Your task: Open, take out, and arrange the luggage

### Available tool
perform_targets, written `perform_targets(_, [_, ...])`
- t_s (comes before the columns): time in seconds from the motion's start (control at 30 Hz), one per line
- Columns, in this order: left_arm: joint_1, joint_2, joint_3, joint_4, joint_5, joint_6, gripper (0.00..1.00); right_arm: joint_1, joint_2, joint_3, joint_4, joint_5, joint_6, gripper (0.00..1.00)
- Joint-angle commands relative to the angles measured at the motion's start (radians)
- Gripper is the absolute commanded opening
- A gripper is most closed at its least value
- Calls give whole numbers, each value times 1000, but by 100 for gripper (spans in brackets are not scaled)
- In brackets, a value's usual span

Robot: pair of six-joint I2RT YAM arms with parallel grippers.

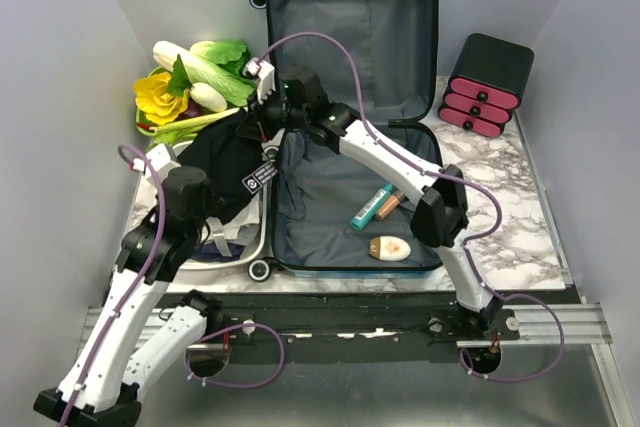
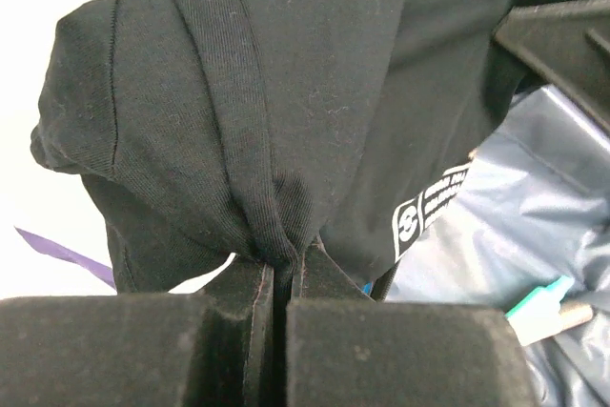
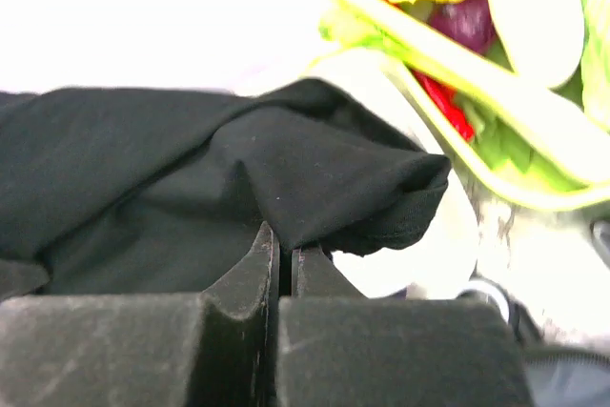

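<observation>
Luggage (image 1: 350, 37) left rim beside black garment (image 1: 225, 162)

black shirt (image 1: 225, 162) beside luggage (image 1: 350, 37) left edge, right arm (image 1: 390, 157) crossing interior

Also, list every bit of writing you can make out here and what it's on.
White label on the black garment: a round logo and lines of print, too blurred to read.
Teal tube in the luggage: no print legible.
Cream pouch beside it: red mark, unreadable.
No text can be quoted.
</observation>
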Motion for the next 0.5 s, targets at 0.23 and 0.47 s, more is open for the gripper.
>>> perform_targets(0.23, [4, -250, -263, -21, -61, -356, 0, 99, 280, 296, 228, 158, -91, 1])
perform_targets(0.47, [4, -397, -429, 35, -43, -462, 22, 103, 363, 339, 250, 258, -121, 28])
